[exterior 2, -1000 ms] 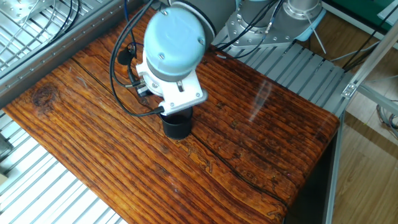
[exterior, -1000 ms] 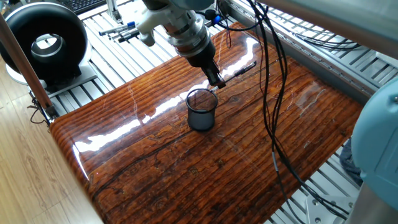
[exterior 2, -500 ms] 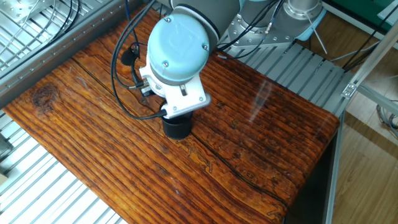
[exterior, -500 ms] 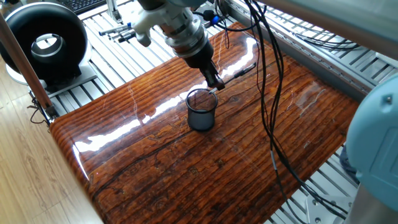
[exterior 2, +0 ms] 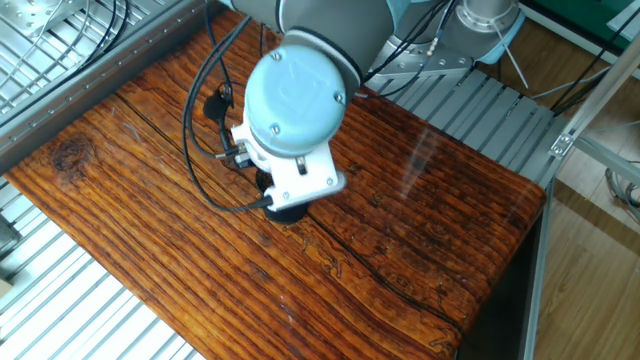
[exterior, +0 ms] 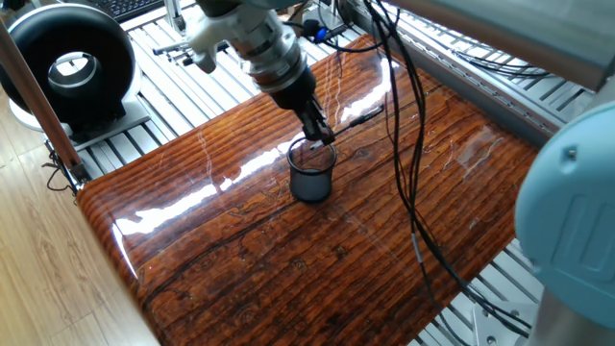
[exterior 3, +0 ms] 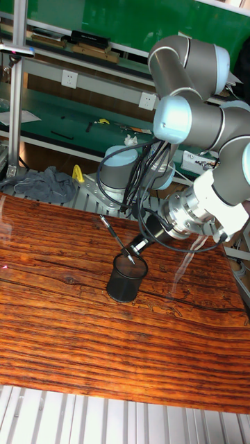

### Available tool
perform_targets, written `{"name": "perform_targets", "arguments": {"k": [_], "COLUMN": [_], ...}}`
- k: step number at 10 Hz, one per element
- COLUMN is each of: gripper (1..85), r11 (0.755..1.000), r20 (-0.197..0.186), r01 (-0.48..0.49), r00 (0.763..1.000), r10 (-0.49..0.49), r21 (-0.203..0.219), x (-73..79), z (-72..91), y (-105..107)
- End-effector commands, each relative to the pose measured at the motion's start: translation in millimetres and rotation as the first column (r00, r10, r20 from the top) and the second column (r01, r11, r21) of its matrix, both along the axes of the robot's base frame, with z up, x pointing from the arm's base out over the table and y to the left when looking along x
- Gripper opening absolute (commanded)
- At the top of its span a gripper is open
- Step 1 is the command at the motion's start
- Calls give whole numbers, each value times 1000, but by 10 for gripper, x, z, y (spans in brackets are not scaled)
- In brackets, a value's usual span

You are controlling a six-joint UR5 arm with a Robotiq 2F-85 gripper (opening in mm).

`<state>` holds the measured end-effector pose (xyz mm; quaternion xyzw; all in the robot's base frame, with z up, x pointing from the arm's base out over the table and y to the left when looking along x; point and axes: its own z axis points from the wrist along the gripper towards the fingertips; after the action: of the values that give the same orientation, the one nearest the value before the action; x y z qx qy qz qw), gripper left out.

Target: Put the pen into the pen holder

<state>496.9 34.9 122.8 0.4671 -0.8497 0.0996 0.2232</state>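
1. the gripper has tilted and shifted left over the last second; the pen it pinches has swung with it, its lower tip now at the pen holder rim.
2. in the tall fixed view the pen slants up-left, its tip over the holder's mouth.
3. judgement: insertion is beginning; the pen looks too steeply tilted to release safely.

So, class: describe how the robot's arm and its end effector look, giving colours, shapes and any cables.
The arm is made of fat silver-grey tubes joined by rounded pale-blue caps, with a white wrist block. Black cables loop loosely along it. The end effector is small, dark and narrow, tapering from a ringed grey metal collar.
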Motion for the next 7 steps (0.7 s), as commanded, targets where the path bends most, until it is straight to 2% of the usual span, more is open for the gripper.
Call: {"name": "perform_targets", "arguments": {"k": [1, 7], "gripper": [13, 13], "r11": [1000, 999], "r20": [-9, -2], "r01": [13, 32], "r00": [1000, 999], "r10": [-13, -32], "r21": [11, 34], "x": [38, 151], "z": [-71, -208], "y": [92, 177]}}
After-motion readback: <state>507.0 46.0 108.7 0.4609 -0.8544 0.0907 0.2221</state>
